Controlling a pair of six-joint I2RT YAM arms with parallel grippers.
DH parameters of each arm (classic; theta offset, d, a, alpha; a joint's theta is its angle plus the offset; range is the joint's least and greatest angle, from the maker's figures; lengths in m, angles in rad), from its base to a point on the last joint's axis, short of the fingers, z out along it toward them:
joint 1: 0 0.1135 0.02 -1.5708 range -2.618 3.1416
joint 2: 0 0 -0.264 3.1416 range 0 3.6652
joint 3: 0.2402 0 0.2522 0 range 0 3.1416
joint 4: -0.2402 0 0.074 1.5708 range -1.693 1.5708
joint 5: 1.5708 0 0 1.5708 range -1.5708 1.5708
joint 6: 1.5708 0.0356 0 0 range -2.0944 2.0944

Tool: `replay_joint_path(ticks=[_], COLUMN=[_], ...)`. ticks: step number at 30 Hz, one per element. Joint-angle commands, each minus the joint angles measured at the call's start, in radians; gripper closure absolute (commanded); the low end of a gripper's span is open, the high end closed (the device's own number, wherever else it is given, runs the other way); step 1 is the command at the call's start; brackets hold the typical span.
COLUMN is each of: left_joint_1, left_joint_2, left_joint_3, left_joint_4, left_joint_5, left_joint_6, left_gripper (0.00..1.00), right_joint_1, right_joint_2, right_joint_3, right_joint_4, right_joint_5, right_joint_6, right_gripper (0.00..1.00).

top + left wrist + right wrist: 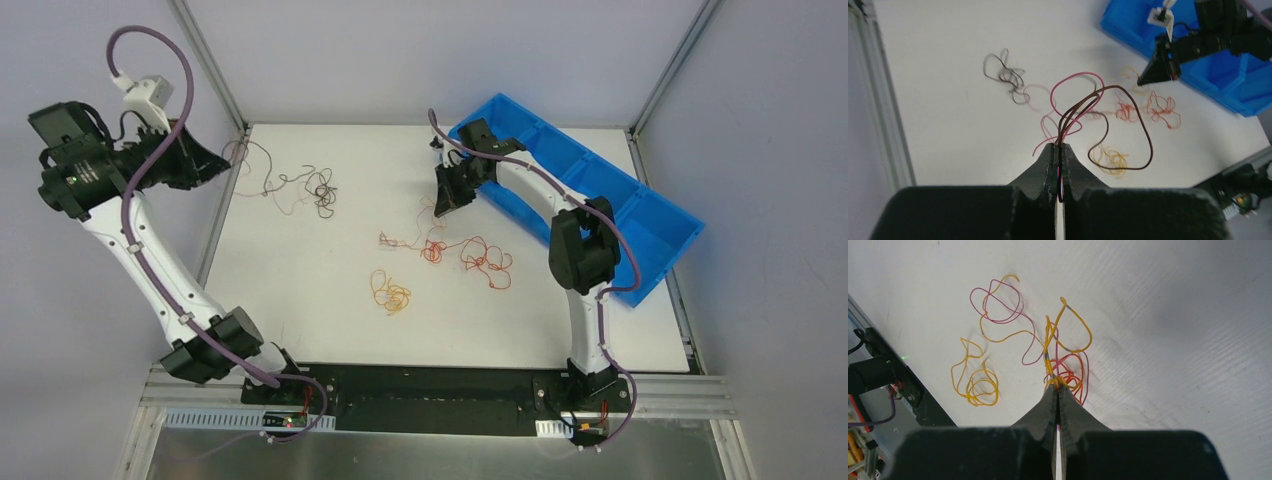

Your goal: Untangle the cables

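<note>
The cables lie as thin curly wires on the white table (300, 300). My left gripper (222, 165) is raised at the table's left edge, shut on dark brown and pink wires (1083, 107) that loop out from its tips (1060, 146). A dark tangle (322, 190) lies on the table beyond them. My right gripper (443, 203) is shut on yellow and orange wires (1063, 335) at its tips (1057, 386), above a red‑orange tangle (470, 255). A separate yellow tangle (391, 293) lies near the middle and also shows in the right wrist view (977, 385).
A long blue compartment bin (600, 190) stands at the back right, behind the right arm. Metal frame rails (215, 215) run along the table's left and right edges. The arm bases sit on a black strip (430, 390) at the near edge.
</note>
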Motion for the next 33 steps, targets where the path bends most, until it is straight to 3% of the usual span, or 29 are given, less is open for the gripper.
replay_joint_path(ticks=[1,7,11,12,13,16,19,28,33], left_joint_1=[-0.018,-0.111,-0.145,-0.146,-0.148,-0.152,-0.189,-0.556,-0.716], left_joint_2=[-0.059,-0.147,-0.163,-0.159,-0.151,-0.127,-0.144,-0.053,0.027], left_joint_3=[-0.242,-0.662,-0.886,-0.928,-0.961,-0.962,-0.94,-0.927,-0.912], left_joint_4=[-0.042,-0.047,0.028,0.058,0.075,0.084,0.182,0.675,0.945], left_joint_5=[0.001,-0.089,-0.116,-0.131,-0.146,-0.111,-0.049,-0.065,-0.124], left_joint_6=[0.05,0.253,0.26,0.258,0.268,0.266,0.18,-0.093,-0.132], left_gripper=[1.0,1.0,1.0,0.96,0.78,0.41,0.25,0.21,0.17], right_joint_1=[0.001,0.023,0.049,0.055,0.059,0.067,0.072,0.089,0.095], right_joint_2=[-0.07,-0.085,-0.081,-0.077,-0.069,-0.037,-0.025,-0.059,-0.105], right_joint_3=[0.076,0.155,0.161,0.156,0.153,0.159,0.158,0.12,0.068], right_joint_4=[0.021,0.088,0.115,0.125,0.135,0.164,0.194,0.228,0.233], right_joint_5=[-0.081,-0.182,-0.217,-0.218,-0.222,-0.239,-0.246,-0.31,-0.341], right_joint_6=[0.075,0.186,0.223,0.23,0.232,0.31,0.345,0.37,0.365], right_gripper=[1.0,1.0,1.0,1.0,1.0,1.0,1.0,1.0,1.0])
